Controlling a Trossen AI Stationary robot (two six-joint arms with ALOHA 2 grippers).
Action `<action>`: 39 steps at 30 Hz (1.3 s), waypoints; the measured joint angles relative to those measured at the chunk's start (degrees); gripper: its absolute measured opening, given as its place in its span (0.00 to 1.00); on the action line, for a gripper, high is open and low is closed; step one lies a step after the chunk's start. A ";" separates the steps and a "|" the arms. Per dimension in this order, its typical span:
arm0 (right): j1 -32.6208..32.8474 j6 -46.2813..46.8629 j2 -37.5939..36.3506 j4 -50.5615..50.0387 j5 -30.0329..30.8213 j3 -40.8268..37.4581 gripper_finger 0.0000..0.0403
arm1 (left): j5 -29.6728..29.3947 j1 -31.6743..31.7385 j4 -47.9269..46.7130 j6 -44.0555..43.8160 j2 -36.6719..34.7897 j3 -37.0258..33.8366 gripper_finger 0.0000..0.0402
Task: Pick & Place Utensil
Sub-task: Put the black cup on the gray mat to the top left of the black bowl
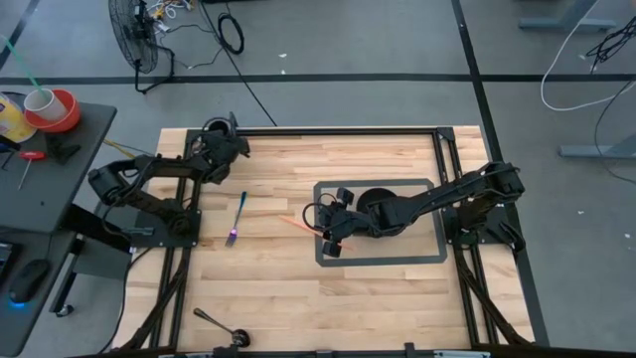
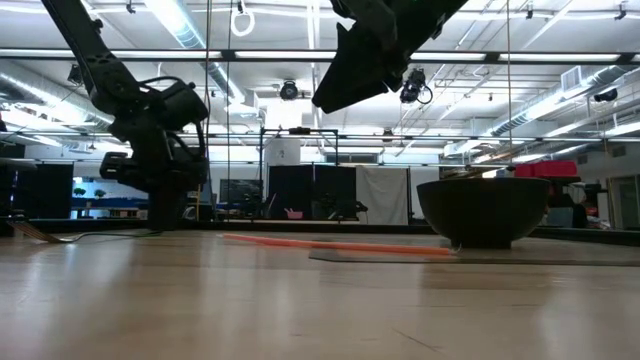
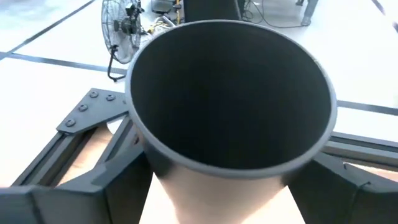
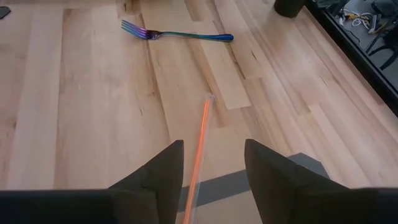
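A thin orange stick (image 1: 296, 225) lies flat on the wood, its right end on a grey-edged mat (image 1: 433, 261) beside a black bowl (image 1: 383, 211). An iridescent fork (image 1: 237, 219) lies flat to its left. My right gripper (image 1: 330, 227) hangs open well above the stick (image 2: 340, 245). In the right wrist view its fingers (image 4: 211, 146) stand on either side of the stick (image 4: 200, 137) without touching it. My left gripper (image 1: 224, 149) is closed at the far left corner, around a black cup (image 3: 230, 93). My left gripper has one finger (image 3: 118, 180) on each side of the black cup's wall (image 3: 217, 193), coming at it at a slant. The fingers touch the cup. The cup stands upright.
Another metal utensil (image 1: 217, 323) lies by the near edge. The fork (image 4: 177, 34) is beyond the stick's free end in the right wrist view. Bare wood stretches between the fork and the near edge. The arm frames flank the table's left and right sides.
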 joint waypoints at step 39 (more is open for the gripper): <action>14.49 22.40 -20.31 -44.65 19.58 -0.02 0.36 | 34.39 -36.98 9.42 33.49 7.40 27.16 0.80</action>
